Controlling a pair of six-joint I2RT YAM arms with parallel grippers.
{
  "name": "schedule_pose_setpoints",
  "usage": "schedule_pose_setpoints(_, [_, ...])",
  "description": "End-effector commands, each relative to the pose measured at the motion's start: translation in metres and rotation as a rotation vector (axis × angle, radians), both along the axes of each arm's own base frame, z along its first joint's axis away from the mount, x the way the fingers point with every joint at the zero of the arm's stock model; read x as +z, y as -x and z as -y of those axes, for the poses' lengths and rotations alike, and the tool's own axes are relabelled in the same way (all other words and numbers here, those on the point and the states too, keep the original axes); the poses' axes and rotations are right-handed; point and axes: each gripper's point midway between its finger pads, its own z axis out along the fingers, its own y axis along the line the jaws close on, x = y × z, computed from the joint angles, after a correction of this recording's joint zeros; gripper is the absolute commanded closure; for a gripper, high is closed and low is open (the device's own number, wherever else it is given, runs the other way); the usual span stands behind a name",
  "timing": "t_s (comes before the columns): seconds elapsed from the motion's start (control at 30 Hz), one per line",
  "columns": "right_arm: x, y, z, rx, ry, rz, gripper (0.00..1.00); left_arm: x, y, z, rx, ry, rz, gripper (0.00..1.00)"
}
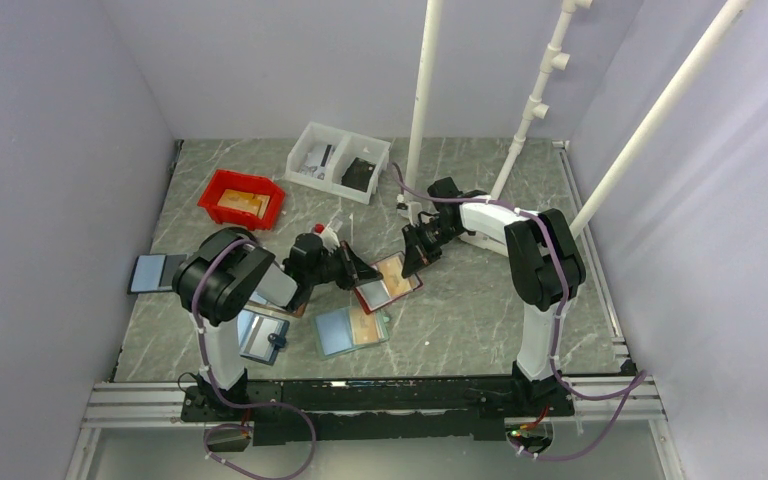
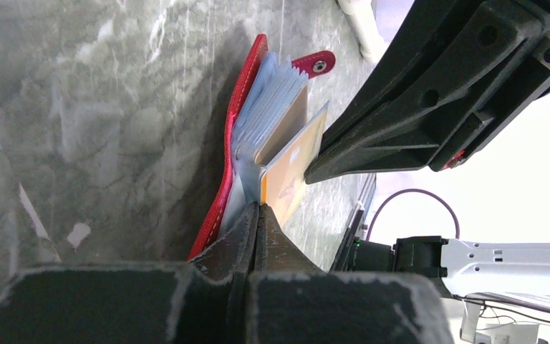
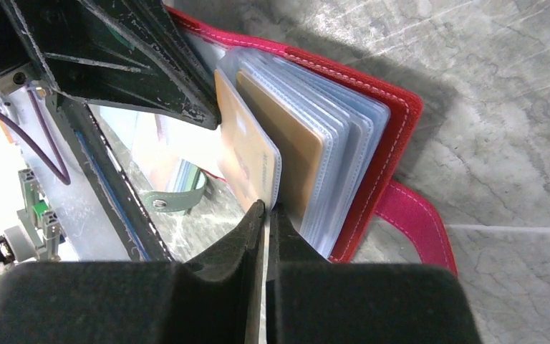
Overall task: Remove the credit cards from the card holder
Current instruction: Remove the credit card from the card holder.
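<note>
No writing, brand or number can be read anywhere; the orange card carries faint marks, too blurred to make out.

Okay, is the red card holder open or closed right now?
Open. The card holder has its red cover spread, its clear sleeves fan out, and the snap tab hangs free, unfastened.
</note>
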Motion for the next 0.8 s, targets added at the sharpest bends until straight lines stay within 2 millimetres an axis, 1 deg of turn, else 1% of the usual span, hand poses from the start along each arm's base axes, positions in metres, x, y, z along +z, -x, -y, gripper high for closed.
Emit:
schedule_pose_setpoints(0.0, [-0.007,-0.006,0.004,0.017,0.020,0.045,1.00,0.028,0.006,0.002,-0.040,0.052,0.081,1.00])
schedule_pose_setpoints(0.2, [-0.006,-0.008,0.005,0.017,0.026,0.059,1.00,0.021,0.013,0.000,-0.039,0.063,0.056,1.00])
schedule_pose_setpoints(0.3, [-0.006,-0.008,0.004,0.023,0.022,0.062,1.00,0.020,0.015,-0.001,-0.038,0.075,0.047,1.00])
schedule_pose_setpoints(0.43, [-0.004,-0.006,0.003,0.036,0.010,0.062,1.00,0.024,0.016,-0.002,-0.028,0.078,0.050,1.00])
schedule_pose_setpoints(0.5, [-0.001,-0.005,0.002,0.050,-0.007,0.066,1.00,0.025,0.016,-0.004,-0.015,0.066,0.045,0.95])
schedule_pose_setpoints(0.57, [0.004,-0.004,0.001,0.062,-0.021,0.079,0.99,0.029,0.018,-0.004,-0.004,0.070,0.051,0.88])
schedule_pose_setpoints(0.67, [0.008,-0.003,0.000,0.065,-0.031,0.091,0.98,0.034,0.021,0.002,-0.010,0.052,0.065,0.80])
schedule_pose_setpoints(0.77, [0.009,-0.002,-0.001,0.066,-0.040,0.084,0.97,0.030,0.020,0.007,-0.013,0.003,0.060,0.72])
